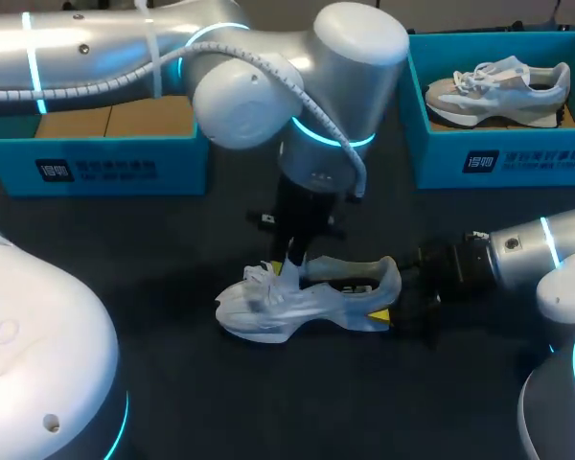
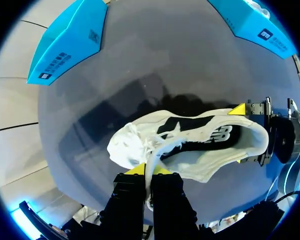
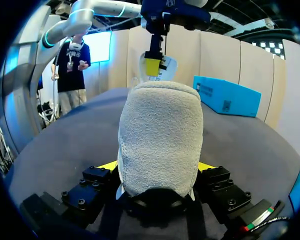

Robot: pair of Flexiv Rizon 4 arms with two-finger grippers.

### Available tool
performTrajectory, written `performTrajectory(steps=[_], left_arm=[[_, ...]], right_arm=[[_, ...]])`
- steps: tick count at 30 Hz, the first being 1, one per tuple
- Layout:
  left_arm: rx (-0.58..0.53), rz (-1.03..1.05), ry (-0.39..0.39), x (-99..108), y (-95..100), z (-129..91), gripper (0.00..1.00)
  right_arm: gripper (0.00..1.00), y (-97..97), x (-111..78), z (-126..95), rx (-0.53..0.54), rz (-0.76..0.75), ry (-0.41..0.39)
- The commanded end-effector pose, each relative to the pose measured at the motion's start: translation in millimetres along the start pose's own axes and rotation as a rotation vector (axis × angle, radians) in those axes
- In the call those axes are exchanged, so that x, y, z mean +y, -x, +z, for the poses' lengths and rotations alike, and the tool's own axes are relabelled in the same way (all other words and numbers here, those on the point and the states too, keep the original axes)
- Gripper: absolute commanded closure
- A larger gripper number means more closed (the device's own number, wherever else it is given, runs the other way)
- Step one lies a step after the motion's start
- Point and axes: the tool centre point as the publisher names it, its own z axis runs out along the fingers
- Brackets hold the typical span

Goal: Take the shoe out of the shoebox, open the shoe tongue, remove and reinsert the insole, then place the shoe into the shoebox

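Noted white mesh sneaker (image 1: 307,299) upright on dark bench (image 1: 172,383); left claw (image 2: 146,170) clenched on its laced top, right claw (image 3: 157,167) clamping its heel.

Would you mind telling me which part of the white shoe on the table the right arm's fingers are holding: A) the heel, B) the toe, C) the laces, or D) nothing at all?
A, since the right fingers press both sides of the shoe at its heel, with the toe pointing away from them.
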Motion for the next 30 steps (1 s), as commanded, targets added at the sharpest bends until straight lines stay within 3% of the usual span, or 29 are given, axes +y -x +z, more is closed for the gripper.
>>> performTrajectory(steps=[1, 16, 18, 28, 29, 30], left_arm=[[0.045, -0.009, -0.001, 5.2, 18.6, 4.0, 1.00], [0.039, -0.096, 0.034, 6.0, 36.9, 48.6, 0.98], [0.038, -0.102, 0.035, 6.1, 38.5, 54.1, 0.83], [0.015, -0.147, 0.014, 7.6, 47.9, 68.9, 0.49], [0.014, -0.147, 0.014, 7.7, 49.4, 69.6, 0.33], [0.014, -0.150, 0.014, 7.5, 50.4, 70.0, 0.26]], right_arm=[[1.00, 0.7, -0.3, 0.1, 0.002, 0.001, -0.006], [1.00, 0.7, -0.3, 0.1, 0.002, 0.001, -0.006], [1.00, 0.7, -0.3, 0.1, 0.002, 0.001, -0.006], [1.00, 0.7, -0.3, 0.1, 0.002, 0.001, -0.006], [1.00, 0.7, -0.3, 0.1, 0.002, 0.001, -0.006], [1.00, 0.7, -0.3, 0.1, 0.002, 0.001, -0.006]])
